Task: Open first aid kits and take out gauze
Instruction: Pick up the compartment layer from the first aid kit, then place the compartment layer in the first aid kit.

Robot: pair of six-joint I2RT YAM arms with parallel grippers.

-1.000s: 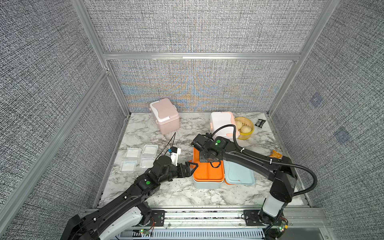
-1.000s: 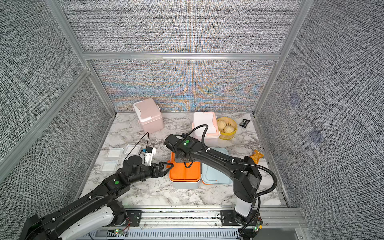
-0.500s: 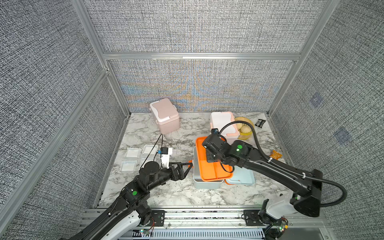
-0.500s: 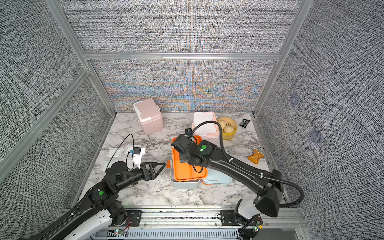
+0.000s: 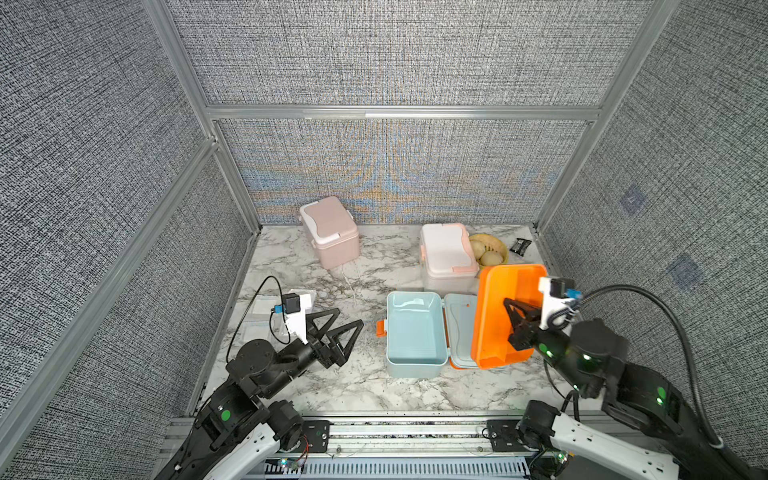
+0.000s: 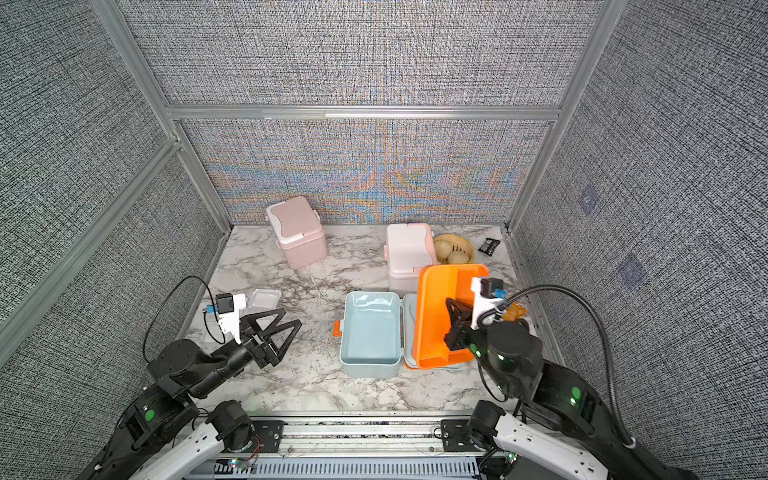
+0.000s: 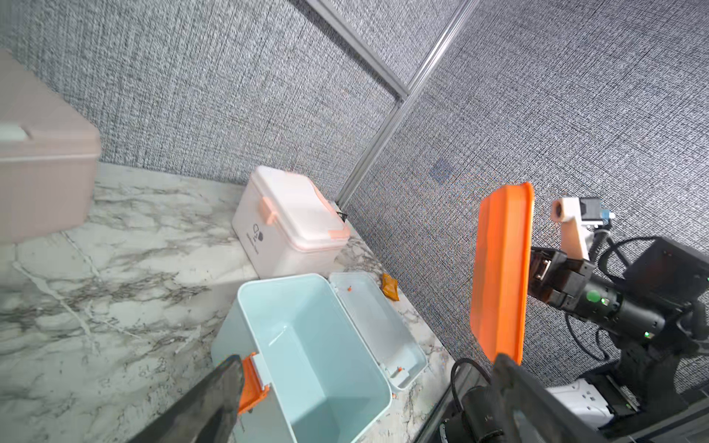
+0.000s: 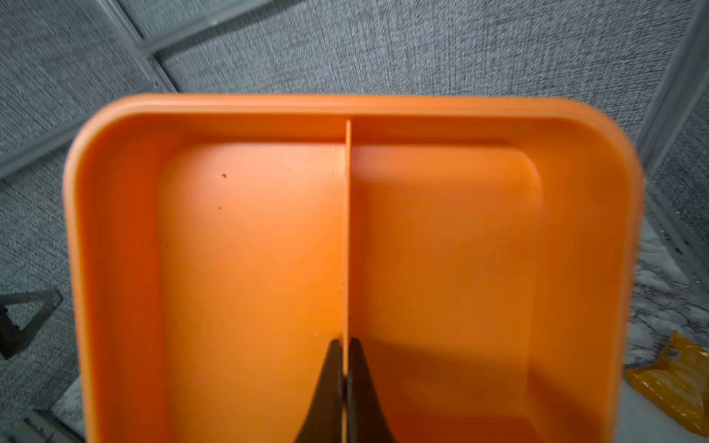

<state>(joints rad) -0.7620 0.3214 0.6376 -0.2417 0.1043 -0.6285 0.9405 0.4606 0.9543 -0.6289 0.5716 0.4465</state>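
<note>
One orange tray [image 5: 494, 316] is hanging tilted over the flipped-back lid [image 5: 457, 328] of the light blue kit [image 5: 417, 370] at centre right, my right fingers [image 8: 330, 387] clamping its divider [image 8: 348, 230], while I am hovering my left fingers [image 7: 215, 402] wide apart left of the kit and gauze [image 6: 264, 298] is lying on the table [image 5: 374, 266] at left.

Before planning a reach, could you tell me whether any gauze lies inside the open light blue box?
No, the left wrist view shows the light blue box with a bare floor and nothing inside.

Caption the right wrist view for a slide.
Right gripper pinches the centre divider of an empty orange tray.
</note>
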